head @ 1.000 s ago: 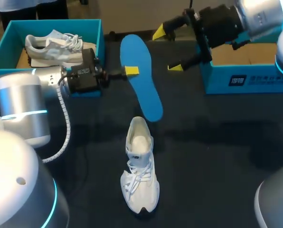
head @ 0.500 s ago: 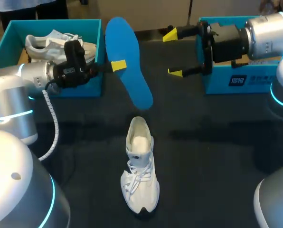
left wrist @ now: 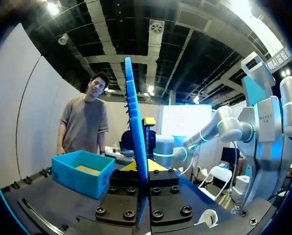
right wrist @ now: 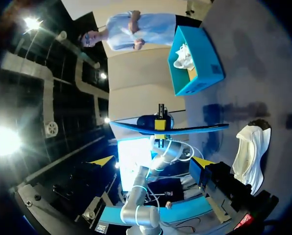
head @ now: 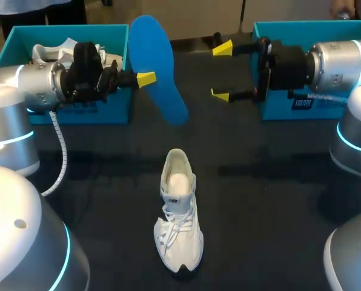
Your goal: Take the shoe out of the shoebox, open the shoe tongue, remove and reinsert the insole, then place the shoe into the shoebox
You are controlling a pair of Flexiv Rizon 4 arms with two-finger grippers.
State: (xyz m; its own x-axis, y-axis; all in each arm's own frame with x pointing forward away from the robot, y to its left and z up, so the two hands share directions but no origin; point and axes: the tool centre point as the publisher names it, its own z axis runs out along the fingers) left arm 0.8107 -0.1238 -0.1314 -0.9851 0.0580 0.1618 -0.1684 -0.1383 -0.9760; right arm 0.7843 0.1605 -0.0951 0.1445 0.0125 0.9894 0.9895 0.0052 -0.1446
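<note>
A blue insole (head: 160, 68) hangs tilted in the air beside the left shoebox, and my left gripper (head: 146, 79) is shut on its edge. In the left wrist view the insole (left wrist: 135, 128) stands edge-on between the shut fingers. The white shoe (head: 179, 211) lies on the dark table below it, opening toward the back. My right gripper (head: 221, 71) is open to the right of the insole, apart from it. In the right wrist view the insole (right wrist: 171, 129) is ahead of that gripper (right wrist: 153, 161), and the shoe (right wrist: 252, 152) is beside it.
The teal left shoebox (head: 94, 111) at the back left holds a second white shoe (head: 54, 52). Another teal shoebox (head: 301, 25) stands at the back right, behind my right arm. It appears as a blue box (left wrist: 82, 172) in the left wrist view.
My left arm has lifted the insole up and back toward the left shoebox. My right gripper has turned in place to face it. The shoe has not moved.
</note>
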